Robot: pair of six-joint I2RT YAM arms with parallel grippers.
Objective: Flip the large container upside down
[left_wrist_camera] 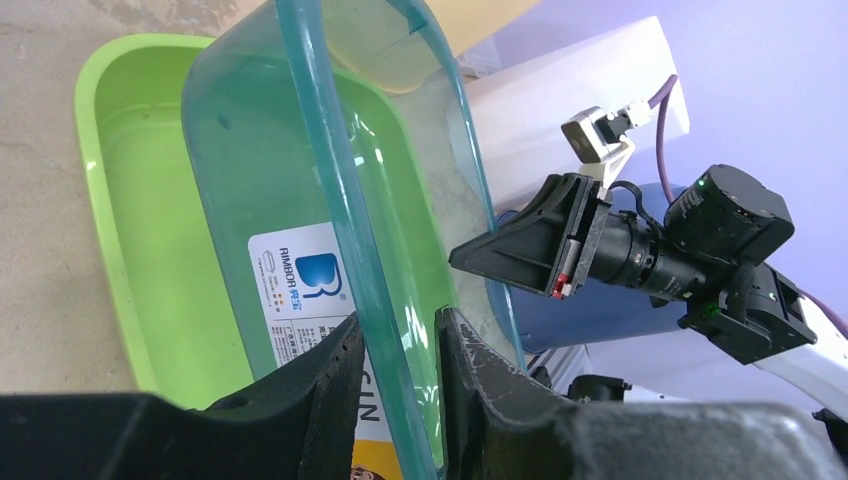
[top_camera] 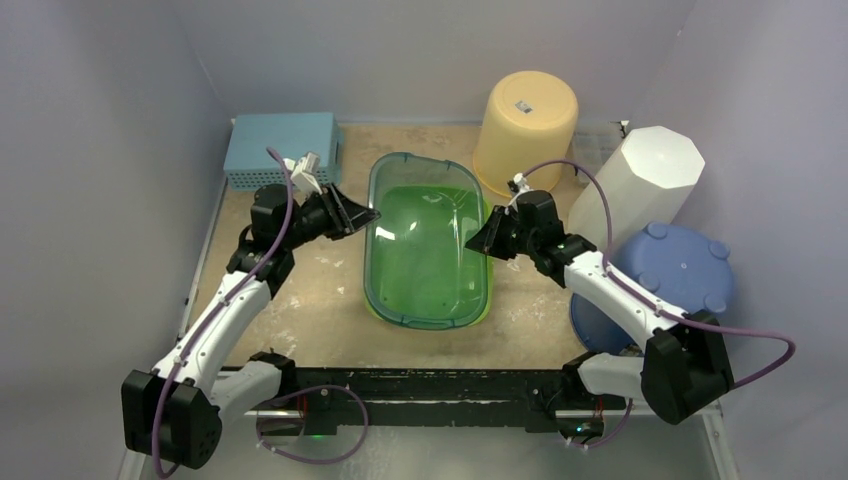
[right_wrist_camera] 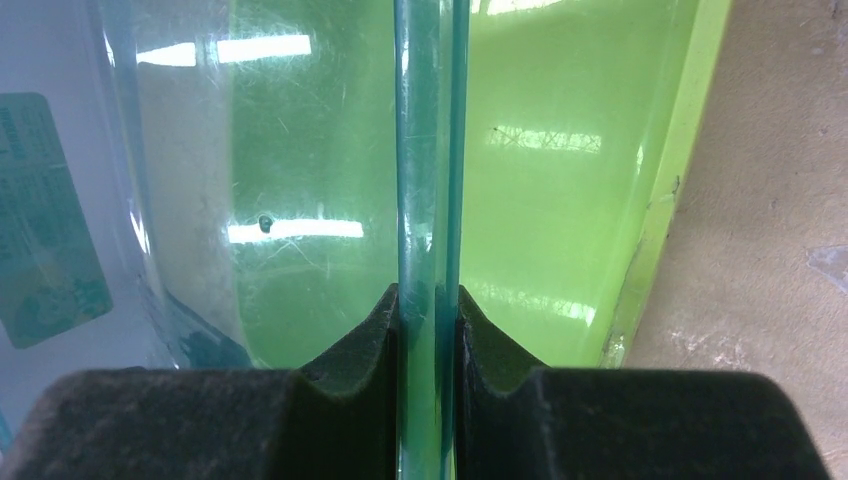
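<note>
The large container [top_camera: 425,240] is a clear teal tub tilted above a lime-green tray [top_camera: 484,306] at the middle of the table. My left gripper [top_camera: 362,216] straddles its left rim [left_wrist_camera: 315,150]. One finger is outside the wall and one inside, with a narrow gap still showing on one side. My right gripper [top_camera: 488,238] is shut on the opposite rim [right_wrist_camera: 425,150], both pads pressed against the teal edge. The left wrist view shows the tub's label [left_wrist_camera: 300,290] and the right gripper [left_wrist_camera: 470,258] across the tub.
An upturned yellow bucket [top_camera: 527,120] stands behind the tub. A white faceted bin [top_camera: 640,185] and an upturned blue tub [top_camera: 668,275] crowd the right side. A light blue basket [top_camera: 282,148] sits at the back left. Walls enclose the table.
</note>
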